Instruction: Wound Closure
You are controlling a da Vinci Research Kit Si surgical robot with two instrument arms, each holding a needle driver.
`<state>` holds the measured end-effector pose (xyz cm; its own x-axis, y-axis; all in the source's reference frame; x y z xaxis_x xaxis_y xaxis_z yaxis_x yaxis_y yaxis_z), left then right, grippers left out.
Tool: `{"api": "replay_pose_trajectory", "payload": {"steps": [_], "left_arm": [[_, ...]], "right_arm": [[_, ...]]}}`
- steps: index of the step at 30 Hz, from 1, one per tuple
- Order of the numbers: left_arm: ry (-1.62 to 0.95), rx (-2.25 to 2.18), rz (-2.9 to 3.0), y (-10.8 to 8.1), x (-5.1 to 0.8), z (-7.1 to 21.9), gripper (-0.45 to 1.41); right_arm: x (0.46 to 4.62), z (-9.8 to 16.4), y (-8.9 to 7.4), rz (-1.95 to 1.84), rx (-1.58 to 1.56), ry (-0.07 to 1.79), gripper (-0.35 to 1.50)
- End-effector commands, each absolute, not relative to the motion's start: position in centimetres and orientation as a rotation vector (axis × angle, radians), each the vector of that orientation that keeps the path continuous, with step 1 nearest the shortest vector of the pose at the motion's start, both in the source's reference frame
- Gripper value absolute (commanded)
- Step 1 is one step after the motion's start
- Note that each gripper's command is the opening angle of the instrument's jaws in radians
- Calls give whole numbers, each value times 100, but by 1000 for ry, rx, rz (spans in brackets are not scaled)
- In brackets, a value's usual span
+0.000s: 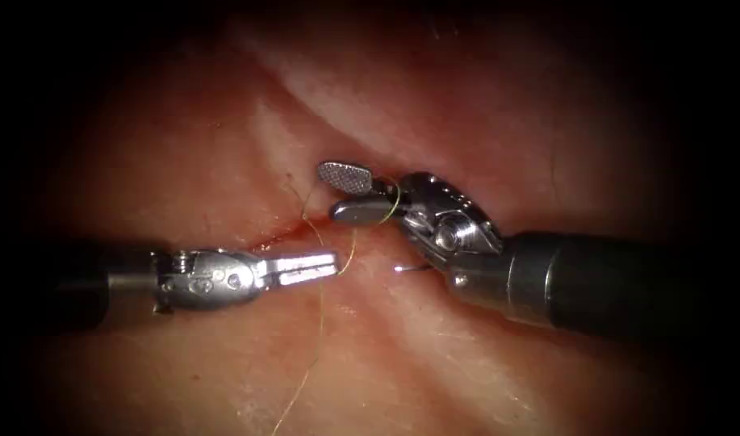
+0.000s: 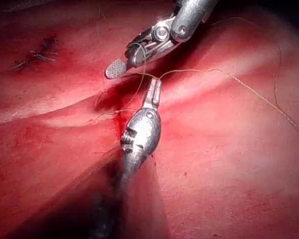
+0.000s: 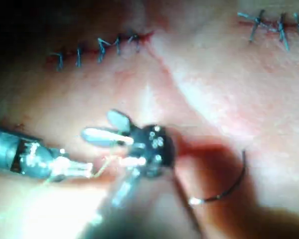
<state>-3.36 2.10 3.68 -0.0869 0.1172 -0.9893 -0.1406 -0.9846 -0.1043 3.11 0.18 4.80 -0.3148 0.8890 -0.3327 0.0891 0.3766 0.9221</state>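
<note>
Two hands meet over the cut (image 1: 285,234): the left hand (image 1: 325,265) is closed on the thread (image 1: 349,252), while the right hand (image 1: 347,194) gapes, thread looped round its jaws — a knot-tying stage, I judge. Free of both, the needle (image 3: 229,186) lies beside the right hand's wrist, on tissue (image 1: 466,105) right of the cut.

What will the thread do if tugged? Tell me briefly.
Probably limp: the thread curls and sags in loose loops across the tissue. Likely light and thin, so it may slip unless pinched; the left gripper looks shut on it.
</note>
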Motion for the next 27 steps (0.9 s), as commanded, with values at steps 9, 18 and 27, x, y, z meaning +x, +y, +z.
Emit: {"api": "replay_pose_trajectory", "payload": {"steps": [9, 18, 27], "left_arm": [[11, -1999, 2198, 208, -341, 375, -45], [8, -1999, 2201, 206, -341, 375, -45], [8, -2000, 2201, 206, -340, 375, -45]], "right_arm": [[307, 505, 29, 1296, 831, 1379, 100], [303, 532, 25, 1396, 819, 1274, 100], [300, 549, 19, 1397, 800, 1217, 100]]}}
